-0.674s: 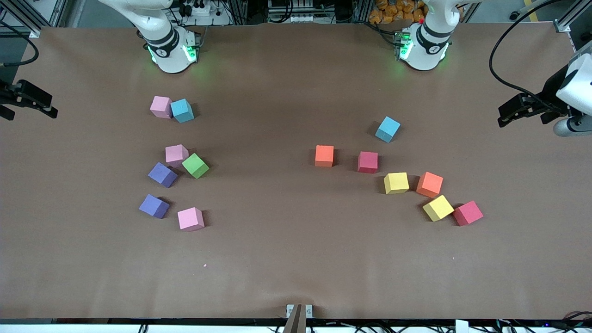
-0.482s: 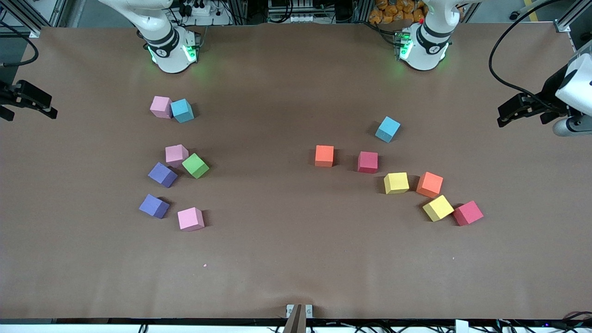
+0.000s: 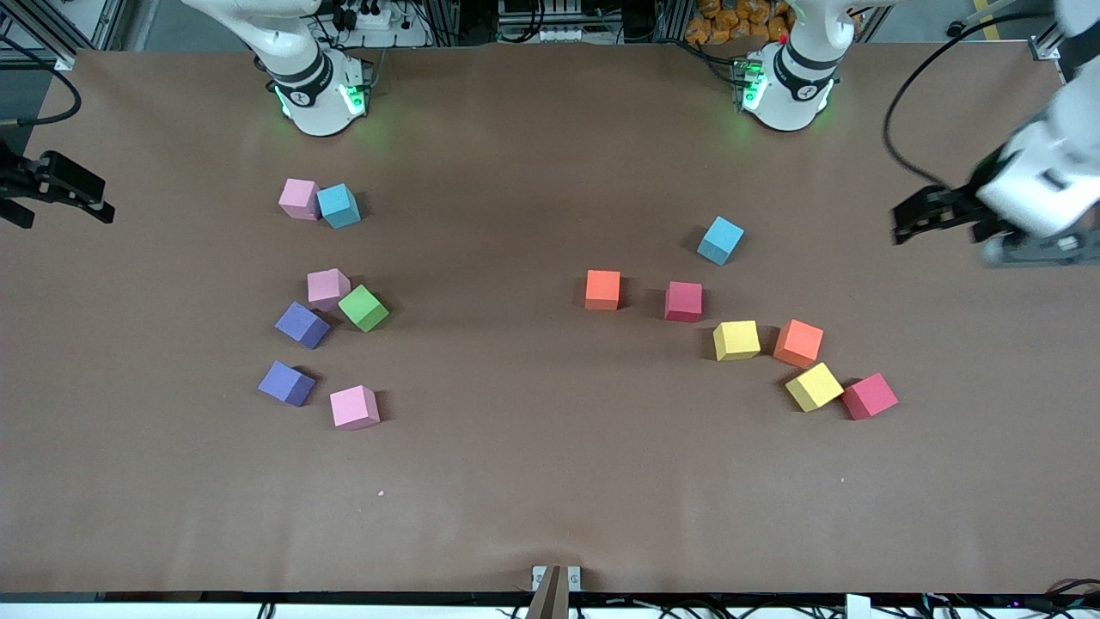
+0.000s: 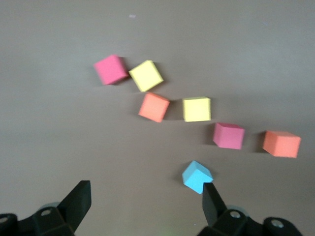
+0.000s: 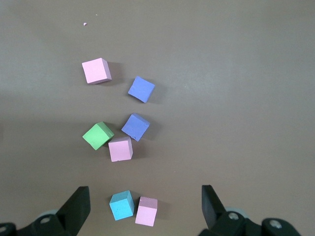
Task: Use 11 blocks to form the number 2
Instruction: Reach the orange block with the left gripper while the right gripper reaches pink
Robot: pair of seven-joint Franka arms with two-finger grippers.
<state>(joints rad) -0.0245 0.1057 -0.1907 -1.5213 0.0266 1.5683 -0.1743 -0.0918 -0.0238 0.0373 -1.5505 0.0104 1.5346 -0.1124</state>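
Observation:
The blocks lie loose in two groups on the brown table; no digit is formed. Toward the right arm's end are three pink cubes (image 3: 299, 199) (image 3: 327, 288) (image 3: 354, 407), two purple (image 3: 302, 324) (image 3: 286, 383) and a green one (image 3: 363, 308). Toward the left arm's end are two orange (image 3: 602, 290) (image 3: 798, 343), two crimson (image 3: 683, 301) (image 3: 870, 395) and two yellow (image 3: 736, 340) (image 3: 814, 386). My left gripper (image 3: 941, 234) (image 4: 146, 201) hangs open over bare table at its end. My right gripper (image 3: 60, 215) (image 5: 145, 206) hangs open and empty over the table's edge at its end.
One light-blue cube (image 3: 339, 205) touches the pink cube nearest the right arm's base. Another light-blue cube (image 3: 720, 240) (image 4: 197, 177) sits apart, between the crimson cube and the left arm's base. The table (image 3: 533, 447) is bare brown paper between the groups.
My left gripper has swung inward over the table toward the cubes at its end. The right gripper has shifted only slightly. No cube has moved.

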